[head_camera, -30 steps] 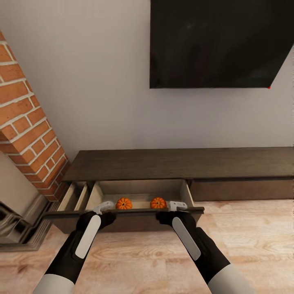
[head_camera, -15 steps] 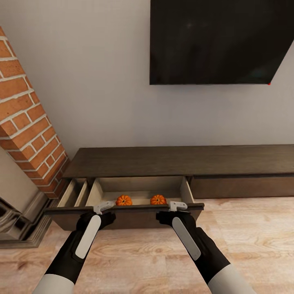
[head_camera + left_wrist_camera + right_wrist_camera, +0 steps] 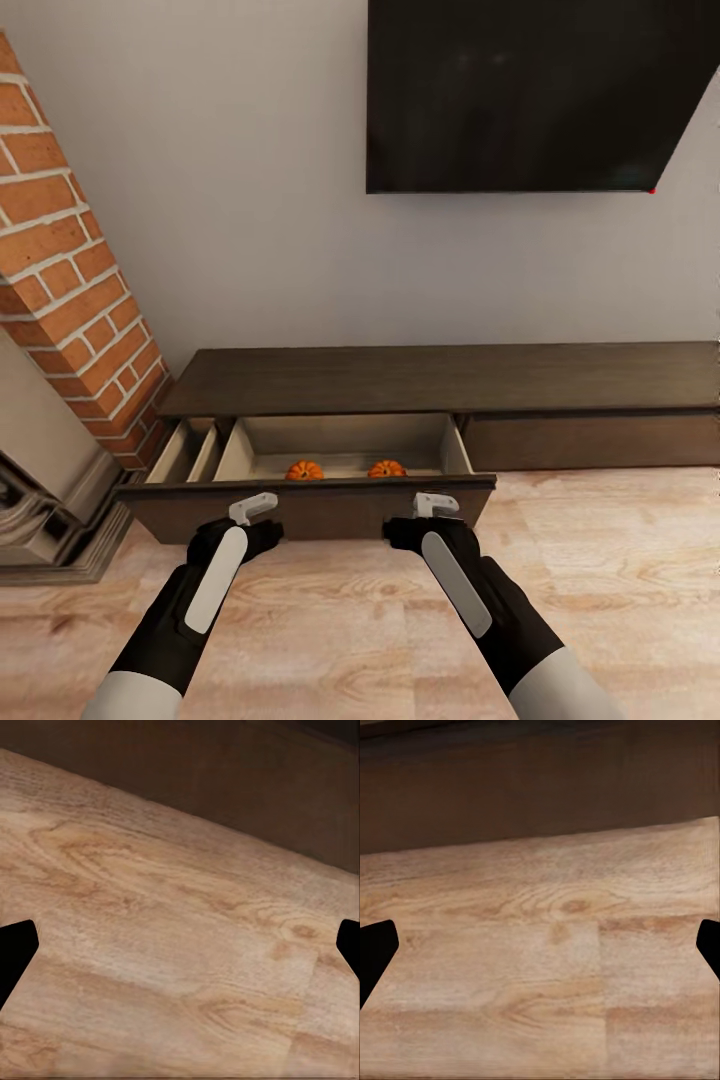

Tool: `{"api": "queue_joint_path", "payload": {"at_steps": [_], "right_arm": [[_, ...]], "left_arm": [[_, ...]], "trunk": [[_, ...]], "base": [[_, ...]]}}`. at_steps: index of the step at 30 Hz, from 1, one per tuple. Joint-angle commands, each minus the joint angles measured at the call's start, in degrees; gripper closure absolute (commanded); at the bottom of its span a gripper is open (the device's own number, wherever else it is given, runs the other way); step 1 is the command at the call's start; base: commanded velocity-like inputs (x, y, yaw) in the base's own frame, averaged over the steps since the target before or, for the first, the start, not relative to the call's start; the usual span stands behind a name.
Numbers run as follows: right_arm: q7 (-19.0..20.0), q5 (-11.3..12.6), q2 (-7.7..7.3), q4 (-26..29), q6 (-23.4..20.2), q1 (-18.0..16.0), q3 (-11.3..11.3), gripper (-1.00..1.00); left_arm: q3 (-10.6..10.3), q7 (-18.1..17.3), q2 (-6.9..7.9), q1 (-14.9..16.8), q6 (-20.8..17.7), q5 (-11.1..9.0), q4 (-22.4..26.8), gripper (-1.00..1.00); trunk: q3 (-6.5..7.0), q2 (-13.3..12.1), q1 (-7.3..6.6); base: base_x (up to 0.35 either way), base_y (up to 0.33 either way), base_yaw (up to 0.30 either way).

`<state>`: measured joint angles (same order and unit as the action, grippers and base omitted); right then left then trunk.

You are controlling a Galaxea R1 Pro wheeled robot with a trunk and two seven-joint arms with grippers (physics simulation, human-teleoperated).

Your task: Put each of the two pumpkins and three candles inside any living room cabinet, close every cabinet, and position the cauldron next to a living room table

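The long dark brown cabinet [image 3: 450, 378] stands against the grey wall with its left drawer pulled out. Two orange pumpkins [image 3: 304, 469] [image 3: 386, 468] sit side by side on the drawer's pale floor, their lower halves hidden behind the dark drawer front [image 3: 330, 497]. My left gripper [image 3: 255, 505] and right gripper [image 3: 435, 503] hover just before that front, one under each pumpkin, both open and empty. Both wrist views look down at plank floor and the dark front, with the left gripper [image 3: 180, 952] and right gripper [image 3: 540, 952] spread wide. The candles are out of view.
A red brick fireplace [image 3: 70, 280] with a stone base [image 3: 50, 500] stands at the left, close to the drawer's corner. A black TV [image 3: 530, 90] hangs above. The cabinet's right drawer front [image 3: 590, 440] is shut. Light wood floor [image 3: 600, 580] spreads to the right.
The whole picture has slid upward, so the camera moved. Both grippers, earlier at the drawer front's top edge, now sit lower before it. The pumpkins are more hidden behind the front.
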<state>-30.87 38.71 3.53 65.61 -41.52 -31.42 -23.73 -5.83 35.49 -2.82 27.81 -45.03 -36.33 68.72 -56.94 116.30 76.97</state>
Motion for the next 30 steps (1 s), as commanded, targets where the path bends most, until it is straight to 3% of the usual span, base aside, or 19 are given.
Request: {"api": "queue_joint_path", "payload": {"at_steps": [1,30], "right_arm": [[-0.59,0.58,-0.01,0.05,-0.05,-0.05,-0.09,-1.00],[-0.54,0.00,-0.01,-0.50,0.44,-0.05,-0.27,-1.00]], "left_arm": [[-0.06,0.61,0.01,0.03,-0.05,-0.59,0.06,-1.00],[-0.30,0.85,0.42,-0.10,0.86,0.44,0.30,-1.00]], "trunk": [[-0.23,0.44,0.19],[-5.44,12.07,6.56]], "base": [[-0.164,0.000,0.000],[-0.011,0.000,0.000]]}}
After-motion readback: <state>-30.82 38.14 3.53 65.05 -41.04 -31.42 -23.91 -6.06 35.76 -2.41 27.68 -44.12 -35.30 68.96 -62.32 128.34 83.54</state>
